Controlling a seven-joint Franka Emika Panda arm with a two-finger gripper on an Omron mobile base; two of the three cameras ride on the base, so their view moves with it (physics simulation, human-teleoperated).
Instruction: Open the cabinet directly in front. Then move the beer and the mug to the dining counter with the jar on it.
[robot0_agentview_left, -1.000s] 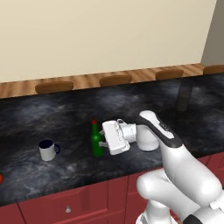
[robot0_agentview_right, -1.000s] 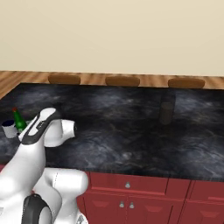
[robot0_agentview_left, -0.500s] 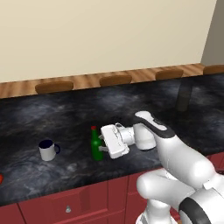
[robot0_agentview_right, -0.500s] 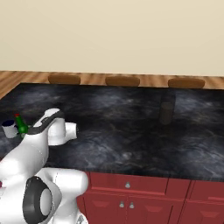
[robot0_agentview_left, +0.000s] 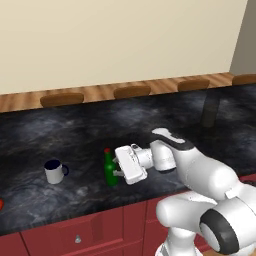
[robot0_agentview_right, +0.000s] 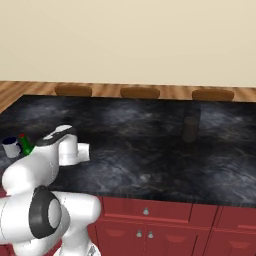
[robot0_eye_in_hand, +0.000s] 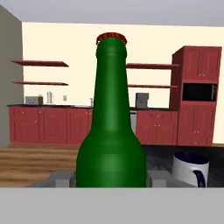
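I have the slim dark-green glass bottle with the red cap (robot0_agentview_left: 109, 170) held upright just above the long black marbled stone desk (robot0_agentview_left: 75, 130), toward its near edge, with the small white mug with the navy inside and dark handle (robot0_agentview_left: 54, 171) well apart to its left on that top. My claw (robot0_agentview_left: 119, 167) sits side-on at the bottle's body; the hand view has the bottle (robot0_eye_in_hand: 111, 131) dead centre between the two finger tips (robot0_eye_in_hand: 61, 177), which flank its lower body, so I read it as clasped around the beer, though I cannot see the pads actually touching the glass. A dim cylindrical jar (robot0_agentview_left: 210, 107) stands far along the top, so this looks like the right desk and the placing step of the beer. Next I would lower the beer onto the desk, then let the fingers part cleanly and back away level, without tipping the bottle. I can read no label or writing on the bottle or mug.
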